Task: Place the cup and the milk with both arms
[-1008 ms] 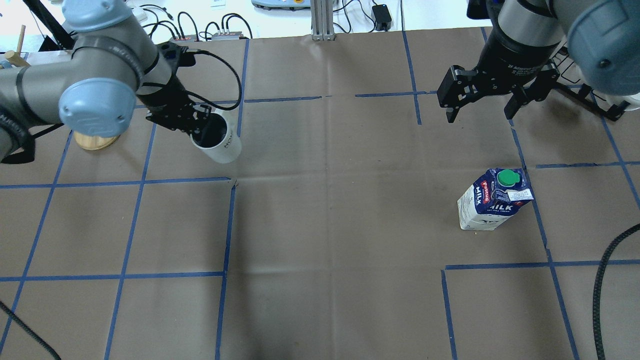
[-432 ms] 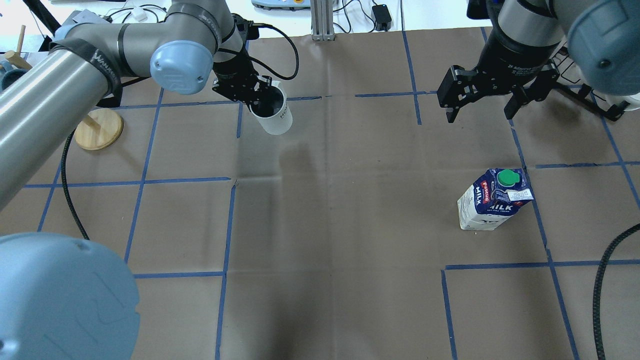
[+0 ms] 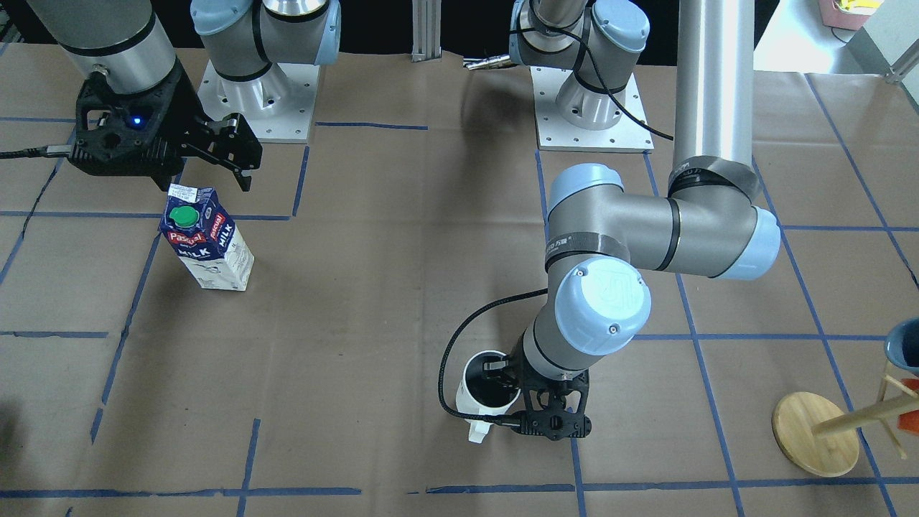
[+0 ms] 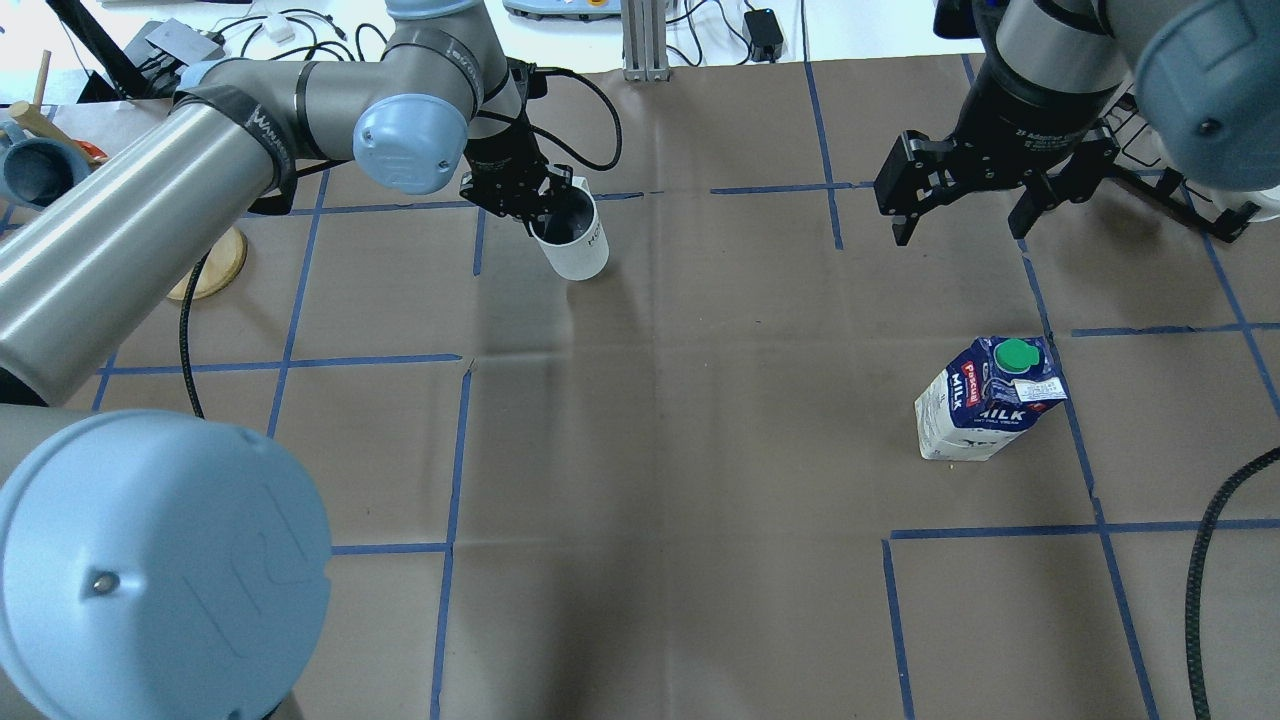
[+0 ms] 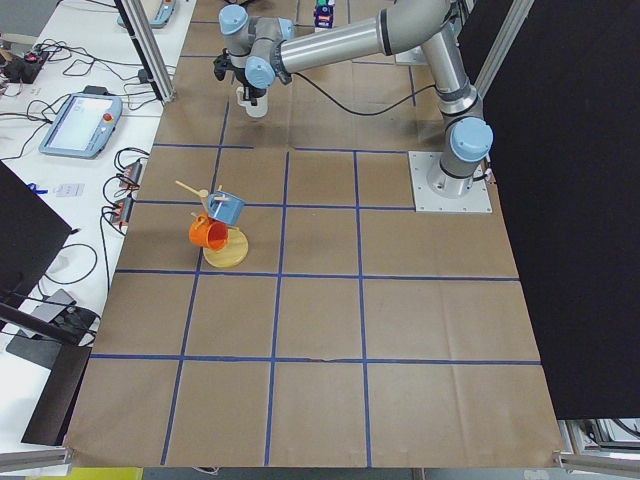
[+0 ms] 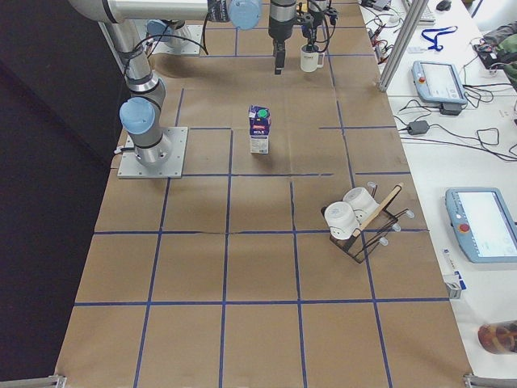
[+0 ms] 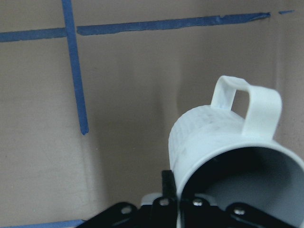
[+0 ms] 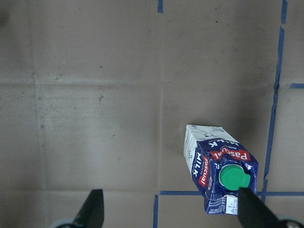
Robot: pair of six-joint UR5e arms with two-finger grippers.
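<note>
We have 2 arms over the far half of the table (image 4: pixel 700 450). The right arm (image 4: pixel 1050 60) is the one by the milk (image 4: pixel 985 405), with the left arm (image 4: pixel 150 230) well apart on the other side.

The right gripper (image 4: pixel 960 232) hangs high with its jaws spread wide and nothing between them. The milk stands upright on the right side, long axis vertical, roughly below that gripper. In the wrist view its green cap (image 8: pixel 232 178) sits nearer 1 finger than the other, so we judge a small sideways shift must precede the descent.

The left gripper (image 4: pixel 535 210) is clamped on the rim of the cup (image 4: pixel 575 245) at the far middle, 1 finger inside. We cannot tell whether its base touches the table.
</note>
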